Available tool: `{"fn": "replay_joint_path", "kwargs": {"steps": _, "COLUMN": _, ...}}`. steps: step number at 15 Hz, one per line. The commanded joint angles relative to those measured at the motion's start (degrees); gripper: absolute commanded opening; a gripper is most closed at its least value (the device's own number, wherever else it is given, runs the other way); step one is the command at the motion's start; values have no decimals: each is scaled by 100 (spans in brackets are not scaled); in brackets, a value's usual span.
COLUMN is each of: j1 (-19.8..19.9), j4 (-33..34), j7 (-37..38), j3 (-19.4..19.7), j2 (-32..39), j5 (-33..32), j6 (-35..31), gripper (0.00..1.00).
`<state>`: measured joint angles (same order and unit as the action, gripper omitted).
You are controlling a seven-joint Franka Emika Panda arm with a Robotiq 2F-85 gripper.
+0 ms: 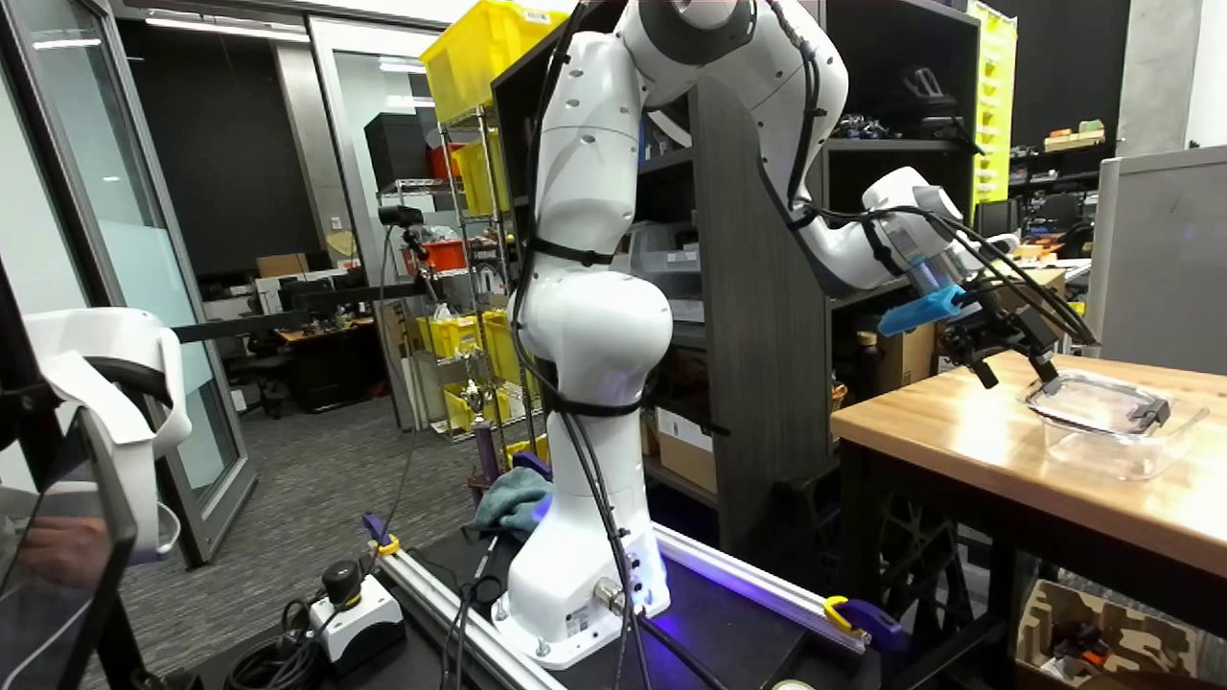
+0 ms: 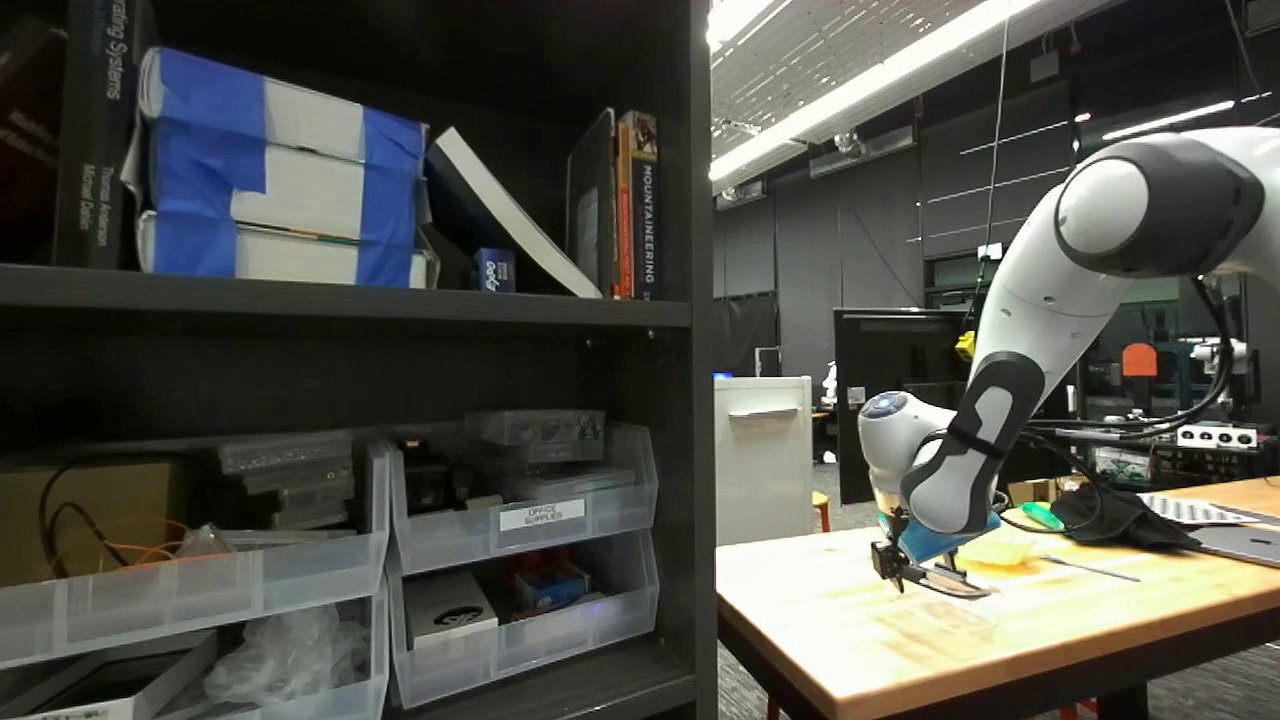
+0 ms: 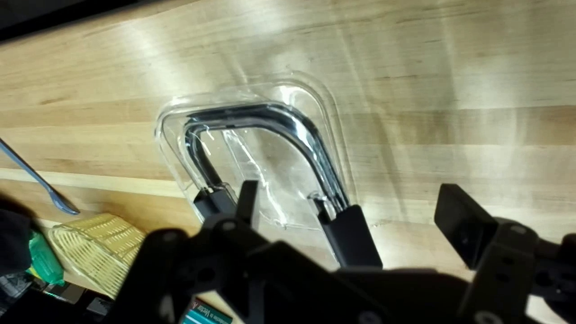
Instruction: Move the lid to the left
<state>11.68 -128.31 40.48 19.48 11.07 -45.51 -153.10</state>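
Note:
The lid is a flat see-through rectangle with a dark rim and black clasps. In an exterior view the lid (image 1: 1093, 414) lies on top of the clear box (image 1: 1117, 455); its dark rim also shows in an exterior view (image 2: 952, 587). In the wrist view the lid (image 3: 308, 135) is left of the middle, with its near part hidden behind my gripper. My gripper (image 3: 348, 198) is open, also seen in both exterior views (image 1: 1019, 381) (image 2: 928, 580). One finger appears over the lid's middle, the other past its side. One black clasp (image 3: 351, 238) shows between the fingers; contact cannot be told.
The wooden table (image 1: 944, 422) bears the box. A pale yellow basket (image 3: 96, 245), a grey utensil (image 3: 38, 180) and a green item (image 3: 45, 263) lie to one side. A black cloth (image 2: 1110, 520) is farther along. A dark shelf (image 1: 757, 287) stands beside the table.

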Motion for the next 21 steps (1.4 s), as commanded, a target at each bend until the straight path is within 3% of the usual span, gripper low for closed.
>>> {"fn": "replay_joint_path", "kwargs": {"steps": 1, "j1": -34, "j4": 177, "j7": 252, "j3": 118, "j2": 191, "j5": -167, "j6": -131, "gripper": 100}}
{"fn": "replay_joint_path", "kwargs": {"steps": 4, "j1": -72, "j4": 232, "j7": 289, "j3": 162, "j2": 253, "j5": -184, "j6": -162, "gripper": 100}}
{"fn": "replay_joint_path", "kwargs": {"steps": 5, "j1": -77, "j4": 243, "j7": 280, "j3": 166, "j2": 259, "j5": -176, "j6": -157, "gripper": 84}}
{"fn": "replay_joint_path", "kwargs": {"steps": 8, "j1": -84, "j4": 254, "j7": 268, "j3": 172, "j2": 261, "j5": -165, "j6": -146, "gripper": 61}}
{"fn": "replay_joint_path", "kwargs": {"steps": 9, "j1": -82, "j4": 248, "j7": 260, "j3": 171, "j2": 252, "j5": -162, "j6": -148, "gripper": 79}}
{"fn": "replay_joint_path", "kwargs": {"steps": 10, "j1": -81, "j4": 247, "j7": 259, "j3": 173, "j2": 246, "j5": -164, "j6": -150, "gripper": 86}}
{"fn": "replay_joint_path", "kwargs": {"steps": 11, "j1": -79, "j4": 245, "j7": 253, "j3": 174, "j2": 243, "j5": -163, "j6": -155, "gripper": 80}}
{"fn": "replay_joint_path", "kwargs": {"steps": 12, "j1": -79, "j4": 243, "j7": 252, "j3": 175, "j2": 241, "j5": -166, "j6": -157, "gripper": 64}}
{"fn": "replay_joint_path", "kwargs": {"steps": 16, "j1": -71, "j4": 201, "j7": 207, "j3": 163, "j2": 204, "j5": -138, "j6": -165, "gripper": 48}}
{"fn": "replay_joint_path", "kwargs": {"steps": 18, "j1": -68, "j4": 174, "j7": 181, "j3": 156, "j2": 179, "j5": -123, "j6": -162, "gripper": 32}}
{"fn": "replay_joint_path", "kwargs": {"steps": 21, "j1": -63, "j4": 140, "j7": 150, "j3": 147, "j2": 148, "j5": -100, "j6": -171, "gripper": 24}}
